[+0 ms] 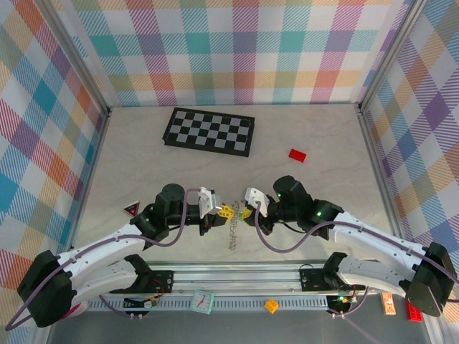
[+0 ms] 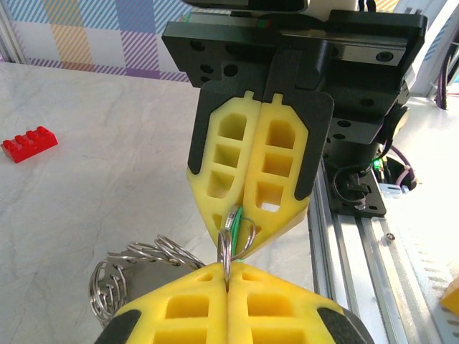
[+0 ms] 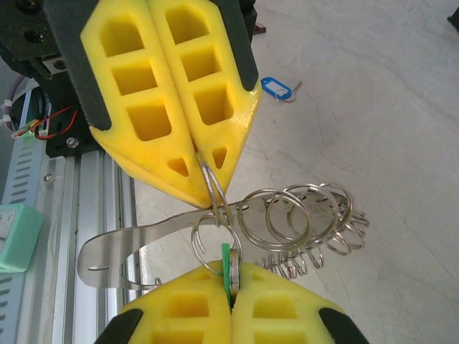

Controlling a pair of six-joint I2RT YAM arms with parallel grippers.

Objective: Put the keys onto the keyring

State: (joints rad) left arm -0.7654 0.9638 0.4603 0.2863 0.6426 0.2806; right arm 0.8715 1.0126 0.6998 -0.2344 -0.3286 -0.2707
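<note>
Keyring [image 2: 226, 251] hangs clamped in left pincer [image 2: 228, 271] near front rail [image 1: 237, 276], right pincer [image 3: 231, 283] seemingly clamping green key [image 3: 226, 259].

On the pale desk [image 1: 143, 158]: a black-and-white board [image 1: 209, 131], a little red brick [image 1: 297, 155], a red triangle [image 1: 130, 208], a blue key [image 3: 277, 88].

The keyring [image 3: 287, 222], a bunch of thin grey wire loops, spreads across the centre of the right wrist view, with one loop pinched in the left gripper [image 3: 208, 190]. The green key [image 3: 228, 266] stands upright at bottom centre, clamped in the right gripper [image 3: 231, 283] and touching a loop. The blue key [image 3: 276, 87] lies flat at upper right, well apart.
</note>
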